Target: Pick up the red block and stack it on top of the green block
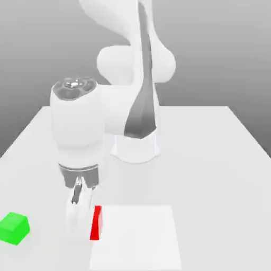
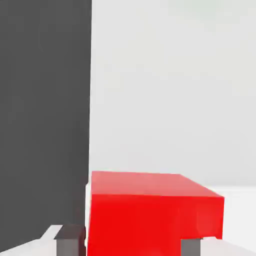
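Low over the front of the white table (image 1: 211,159), the gripper (image 1: 84,211) is seen hanging straight down from the white arm (image 1: 77,127), toward the exterior view's left. Its fingers are lowered to the table surface, and the red block (image 1: 96,223) is seen just at their side toward the exterior view's right, with only a narrow red strip left visible past the white finger (image 1: 74,217). In the hand view, the red block (image 2: 150,215) is shown close up between two grey fingertips (image 2: 70,241), one at each of its lower corners, so the jaws are placed on either side of the block; whether the block is actually being pressed by them cannot be told. The block appears to rest on the table, at the edge of a brighter white rectangular patch (image 1: 137,238) marked on the surface. The green block (image 1: 14,228) is found well apart from the gripper, near the table's front corner at the exterior view's left, sitting flat and untouched.
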Robot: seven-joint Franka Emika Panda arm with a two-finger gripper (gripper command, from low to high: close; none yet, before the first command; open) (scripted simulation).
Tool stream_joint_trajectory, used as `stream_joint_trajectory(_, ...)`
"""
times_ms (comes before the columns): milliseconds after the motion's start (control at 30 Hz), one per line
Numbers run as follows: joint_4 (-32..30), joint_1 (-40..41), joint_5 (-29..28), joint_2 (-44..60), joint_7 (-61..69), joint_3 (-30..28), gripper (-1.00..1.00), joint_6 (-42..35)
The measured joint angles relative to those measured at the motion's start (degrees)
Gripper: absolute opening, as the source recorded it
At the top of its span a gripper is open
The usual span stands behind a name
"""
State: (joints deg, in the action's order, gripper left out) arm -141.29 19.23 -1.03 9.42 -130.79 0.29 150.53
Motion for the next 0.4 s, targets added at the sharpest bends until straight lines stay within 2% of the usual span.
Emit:
stream_joint_trajectory(167,1.39,5.13,2.5,-0.34,-11.09,-6.41,-1.0,-1.56)
stream_joint_trajectory(300,3.09,8.5,6.45,6.73,-15.12,-8.72,-1.0,3.66)
stream_joint_trajectory(333,3.24,8.7,7.14,8.26,-14.94,-8.66,1.0,5.0)
stream_joint_trajectory(400,3.24,8.7,7.14,8.26,-14.94,-8.66,1.0,5.0)
